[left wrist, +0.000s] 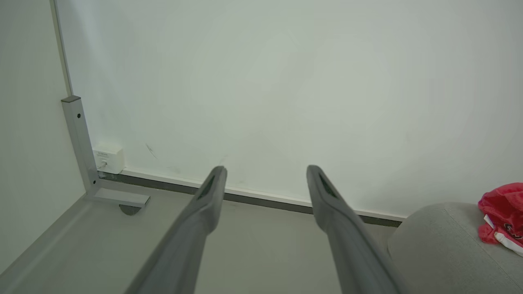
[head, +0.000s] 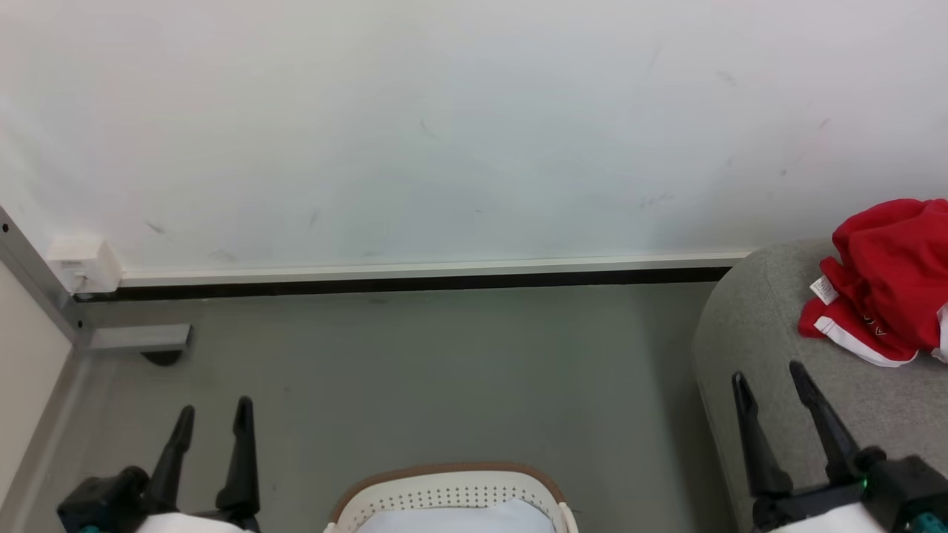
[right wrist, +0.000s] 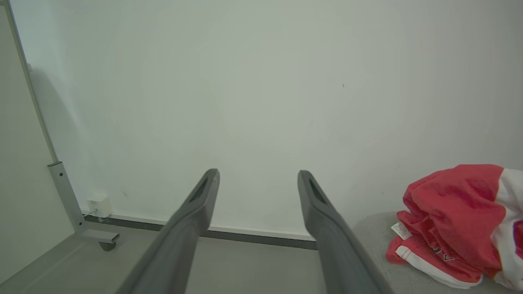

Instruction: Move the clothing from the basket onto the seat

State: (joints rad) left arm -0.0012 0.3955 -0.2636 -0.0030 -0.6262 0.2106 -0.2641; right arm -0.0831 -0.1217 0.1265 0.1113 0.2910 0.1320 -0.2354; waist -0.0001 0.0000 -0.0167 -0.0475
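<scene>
The red clothing [head: 885, 277] with white trim and a small tag lies crumpled on the grey seat [head: 770, 333] at the right; it shows too as clothing [left wrist: 501, 214] and clothing [right wrist: 453, 220] on the seat [left wrist: 441, 249], seat [right wrist: 376, 232]. The white basket [head: 452, 492] with a brown rim sits at the bottom centre, a pale white-blue cloth [head: 459, 518] inside it. My left gripper [head: 213, 418] is open at the lower left over the floor. My right gripper [head: 770, 377] is open over the seat's front, apart from the clothing. Both hold nothing, as my left gripper [left wrist: 265, 171] and my right gripper [right wrist: 258, 175] show in their wrist views.
A white wall [head: 444, 126] with a dark baseboard closes the far side. At the left corner stand a metal frame post [head: 29, 274], a wheeled foot [head: 144, 340] and a small white socket box [head: 83, 264]. Grey floor [head: 415, 370] lies between basket and wall.
</scene>
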